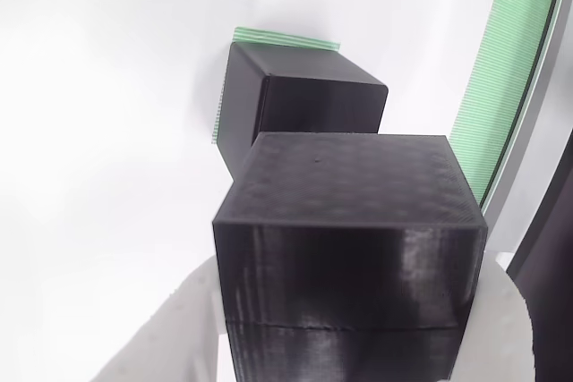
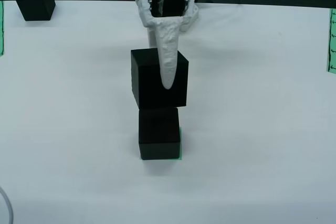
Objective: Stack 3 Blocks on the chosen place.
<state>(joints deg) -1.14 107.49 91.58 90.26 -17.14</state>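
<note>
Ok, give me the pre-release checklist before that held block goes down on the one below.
1. Grip: gripper clamps the held block - ok.
2. Base: bottom block sits on the green striped patch - ok.
3. Alignment: in the front view the held block is roughly centred over the bottom one - ok.
4. Contact: whether the held block already rests on the bottom one - cannot tell.
5. Third block waits at the far left of the table - ok.

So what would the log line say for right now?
hand: shut on second block | over first block on striped patch | third block: waiting
</note>
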